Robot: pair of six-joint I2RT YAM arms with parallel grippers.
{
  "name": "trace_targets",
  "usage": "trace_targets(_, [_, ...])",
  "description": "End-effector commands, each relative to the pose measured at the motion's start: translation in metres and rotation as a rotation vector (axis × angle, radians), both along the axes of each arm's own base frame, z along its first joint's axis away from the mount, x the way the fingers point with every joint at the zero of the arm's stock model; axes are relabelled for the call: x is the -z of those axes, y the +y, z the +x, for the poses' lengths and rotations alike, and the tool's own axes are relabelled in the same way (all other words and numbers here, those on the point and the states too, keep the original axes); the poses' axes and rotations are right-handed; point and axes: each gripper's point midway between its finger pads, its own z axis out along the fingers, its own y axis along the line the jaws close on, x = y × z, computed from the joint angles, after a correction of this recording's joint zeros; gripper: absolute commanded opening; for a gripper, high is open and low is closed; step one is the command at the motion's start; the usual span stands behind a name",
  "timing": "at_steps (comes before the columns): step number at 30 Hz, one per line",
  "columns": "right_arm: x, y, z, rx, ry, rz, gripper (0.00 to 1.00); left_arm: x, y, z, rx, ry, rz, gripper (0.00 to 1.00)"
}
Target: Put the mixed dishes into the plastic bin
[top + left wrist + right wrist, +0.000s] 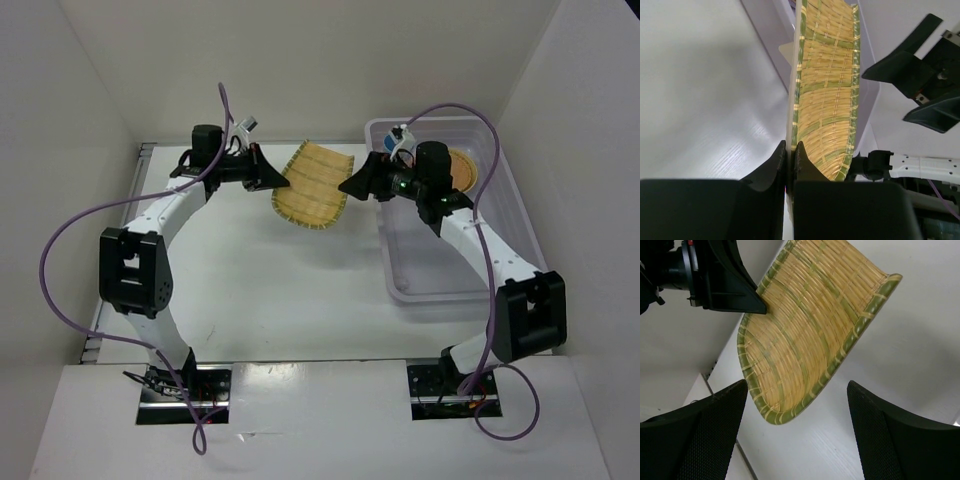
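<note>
The left gripper (790, 150) is pinched tight on the rim of the squarish yellow woven-look plate (315, 185), one finger on each face. It holds the plate tilted on edge over the white table (300, 290) at the far middle, just left of the plastic bin (440, 296). The right gripper (797, 385) is spread wide with nothing between its fingers, facing the plate's right edge from just beside it without touching.
</note>
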Motion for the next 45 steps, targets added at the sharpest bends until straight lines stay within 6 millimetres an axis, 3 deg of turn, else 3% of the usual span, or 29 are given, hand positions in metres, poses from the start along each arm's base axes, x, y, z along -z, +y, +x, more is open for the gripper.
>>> trace_targets(1, [-0.015,0.017,0.005,-0.038,-0.063,0.018,0.85,-0.056,-0.009,-0.020,0.092,-0.152,-0.064,0.00])
trace_targets(8, [0.000,0.024,0.013,-0.030,-0.034,-0.007,0.85,-0.072,-0.008,-0.029,0.101,-0.190,-0.071,0.00])
trace_targets(10, [0.001,0.029,0.014,-0.040,-0.031,-0.007,0.81,-0.076,-0.009,-0.032,0.110,-0.198,-0.075,0.00])
trace_targets(14, [0.007,0.033,0.017,-0.039,-0.020,-0.014,0.61,-0.073,-0.012,-0.035,0.119,-0.189,-0.076,0.00])
trace_targets(15, [0.003,0.033,0.020,-0.028,-0.022,-0.008,0.52,-0.073,-0.012,-0.035,0.119,-0.189,-0.076,0.00])
trace_targets(27, [0.001,0.045,0.020,-0.050,0.004,0.011,0.00,-0.049,-0.010,-0.034,0.092,-0.150,-0.054,0.00])
trace_targets(29, [0.003,0.042,0.019,-0.038,0.011,0.005,0.00,-0.047,-0.009,-0.033,0.085,-0.148,-0.044,0.08])
trace_targets(31, [-0.001,0.038,0.021,-0.007,0.004,-0.002,0.00,-0.041,-0.009,-0.032,0.087,-0.136,-0.038,0.24])
trace_targets(32, [-0.007,0.035,0.019,0.012,-0.005,-0.004,0.00,-0.040,-0.009,-0.033,0.087,-0.127,-0.037,0.52])
trace_targets(34, [-0.013,0.027,0.022,0.064,-0.025,-0.023,0.00,-0.038,-0.004,-0.030,0.072,-0.125,-0.027,0.72])
trace_targets(35, [-0.026,0.023,0.021,0.084,-0.048,-0.019,0.00,-0.041,0.003,-0.024,0.049,-0.147,-0.018,0.84])
trace_targets(36, [-0.026,0.018,0.020,0.107,-0.040,-0.042,0.00,-0.043,0.008,-0.021,0.030,-0.139,-0.005,1.00])
trace_targets(38, [-0.044,0.005,0.022,0.181,-0.074,-0.064,0.00,-0.045,0.022,-0.012,-0.007,-0.165,0.032,1.00])
trace_targets(40, [-0.050,-0.006,0.021,0.222,-0.076,-0.072,0.00,-0.046,0.037,-0.006,-0.047,-0.161,0.040,1.00])
trace_targets(43, [-0.076,-0.015,0.011,0.247,-0.117,-0.020,0.00,-0.047,0.048,0.000,-0.061,-0.173,0.031,1.00])
trace_targets(45, [-0.088,-0.032,0.008,0.321,-0.127,-0.032,0.00,-0.042,0.054,0.002,-0.076,-0.161,0.033,1.00])
